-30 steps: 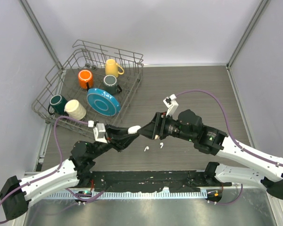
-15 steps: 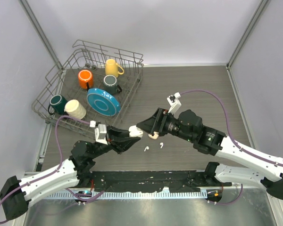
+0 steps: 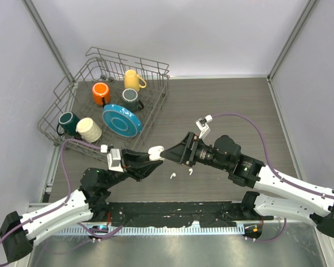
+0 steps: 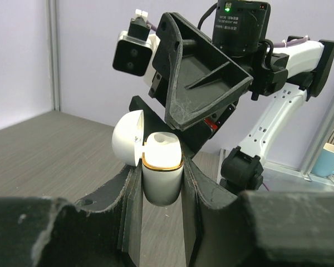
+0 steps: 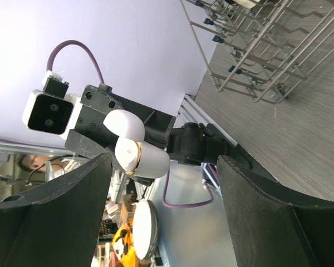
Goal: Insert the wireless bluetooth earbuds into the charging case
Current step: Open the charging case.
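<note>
My left gripper [image 3: 151, 155] is shut on a small white charging case [image 3: 155, 151] with a gold rim, held above the table with its lid [image 4: 127, 136] hinged open. In the left wrist view the case [image 4: 162, 186] sits upright between my fingers [image 4: 211, 194], with a white shape in its opening. My right gripper [image 3: 167, 151] is open and empty, its tips just right of the case; the case [image 5: 150, 160] shows between its wide-spread fingers [image 5: 50, 217]. Two white earbuds [image 3: 171, 176] [image 3: 191, 172] lie on the table below the grippers. Other earbuds are not in view.
A wire dish rack [image 3: 128, 58] stands at the back left with several mugs and a blue plate [image 3: 122, 120]. It also shows in the right wrist view [image 5: 256, 50]. Grey walls bound the table on three sides.
The right gripper, which was against the case, has opened a little wider and now stands open and empty. The left gripper has shifted slightly left with the case.
</note>
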`<control>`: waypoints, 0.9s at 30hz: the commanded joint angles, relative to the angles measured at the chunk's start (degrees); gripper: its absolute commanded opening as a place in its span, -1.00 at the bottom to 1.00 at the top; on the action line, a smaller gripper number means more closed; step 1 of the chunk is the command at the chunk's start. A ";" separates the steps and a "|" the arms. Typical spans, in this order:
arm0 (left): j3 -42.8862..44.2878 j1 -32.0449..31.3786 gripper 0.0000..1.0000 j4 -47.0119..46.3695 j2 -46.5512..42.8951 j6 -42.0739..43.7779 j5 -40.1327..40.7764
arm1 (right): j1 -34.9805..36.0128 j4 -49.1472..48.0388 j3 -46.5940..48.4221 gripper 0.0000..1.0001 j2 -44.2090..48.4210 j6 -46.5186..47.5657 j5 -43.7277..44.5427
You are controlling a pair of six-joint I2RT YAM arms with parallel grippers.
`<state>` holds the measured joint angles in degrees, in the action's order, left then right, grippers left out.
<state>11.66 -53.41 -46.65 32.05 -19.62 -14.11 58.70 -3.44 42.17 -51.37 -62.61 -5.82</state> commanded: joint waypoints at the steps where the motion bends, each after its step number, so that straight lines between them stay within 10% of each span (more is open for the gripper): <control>1: 2.14 -0.12 -1.00 -0.90 -0.15 1.86 0.49 | -0.07 -8.67 -1.30 0.62 -1.09 -3.65 -3.84; 6: 2.58 -0.20 -1.00 -0.19 0.38 2.04 -0.39 | 0.01 -11.58 -1.57 0.57 -3.73 -4.80 -5.42; 21: 3.54 -0.21 -1.00 0.86 1.52 2.92 -0.39 | 0.01 -11.41 -1.22 -0.39 -5.23 -4.02 -7.36; 27: 3.46 -0.12 -1.00 0.86 1.78 3.01 -0.39 | 0.01 -10.36 -1.04 -0.42 -4.96 -2.87 -6.66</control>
<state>12.51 -53.39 -44.25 33.23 -17.47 -14.13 58.22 -12.71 40.23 -56.03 -67.61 -11.05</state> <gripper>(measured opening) 0.314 0.455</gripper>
